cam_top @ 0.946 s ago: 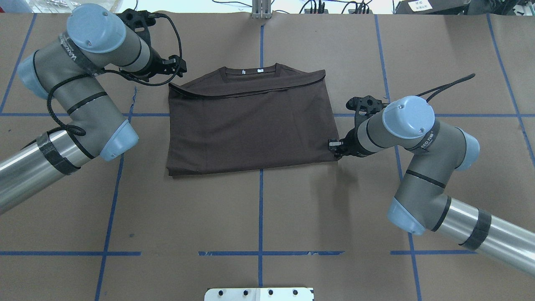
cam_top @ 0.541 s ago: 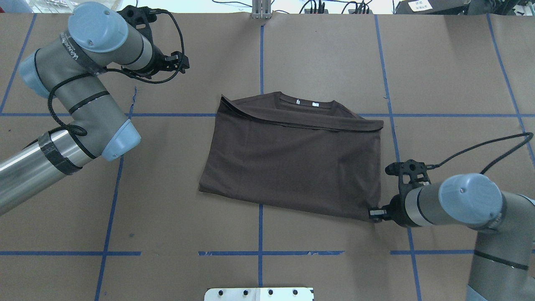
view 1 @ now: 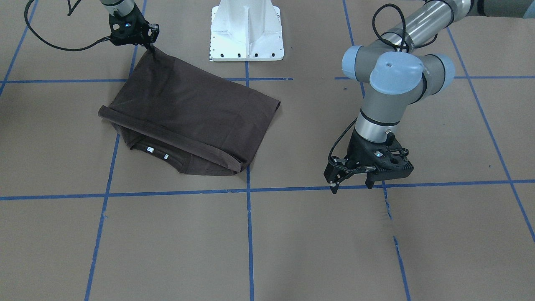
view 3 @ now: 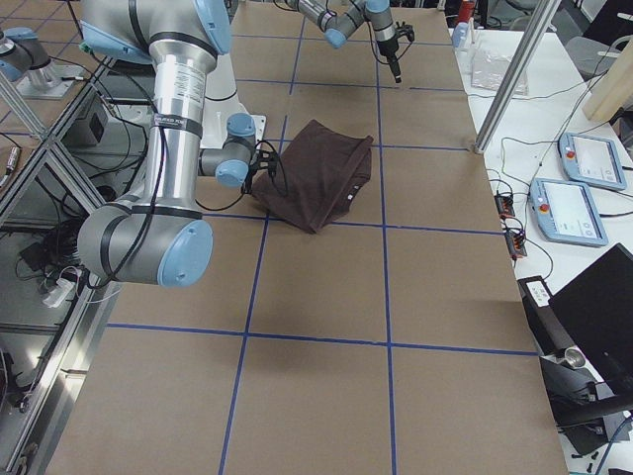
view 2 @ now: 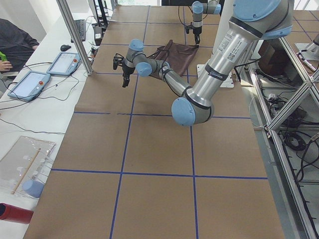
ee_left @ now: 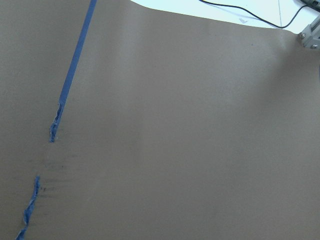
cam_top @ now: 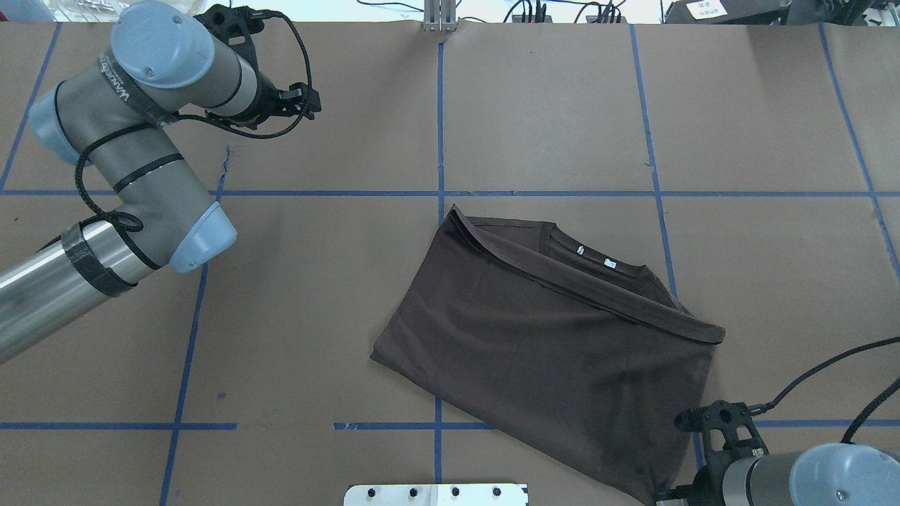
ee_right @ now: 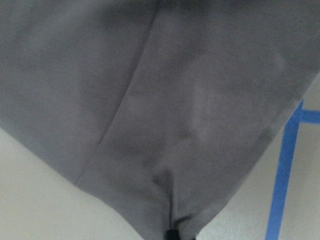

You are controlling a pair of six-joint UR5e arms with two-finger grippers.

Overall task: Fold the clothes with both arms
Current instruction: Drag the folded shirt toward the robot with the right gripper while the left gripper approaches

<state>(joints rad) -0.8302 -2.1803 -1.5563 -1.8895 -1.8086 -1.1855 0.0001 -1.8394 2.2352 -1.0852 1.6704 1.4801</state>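
Drags the folded dark brown short-sleeved T-shirt (cam_top: 548, 351) askew toward the near right of the brown paper-covered table (cam_top: 562, 105) since a moment ago, by a hem corner apparently pinched in the black right claw (view 1: 148, 46), leaving the black left claw (view 1: 352, 186) splayed and idle, suggesting repositioning, not folding.

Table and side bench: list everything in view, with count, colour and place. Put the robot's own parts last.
T-shirt: one, dark brown, folded, lying skewed on the robot's right half of the table, collar away from the robot.
Neck tags: two, white, inside the collar.
Table cover: one, brown paper with a blue tape grid.
Base pedestal: one, white, at the robot's edge of the table.
Tablets: two, pale blue rims, on the side bench.
Left gripper: one, black, open, above bare paper.
Right gripper: one, black, shut on the T-shirt's corner.
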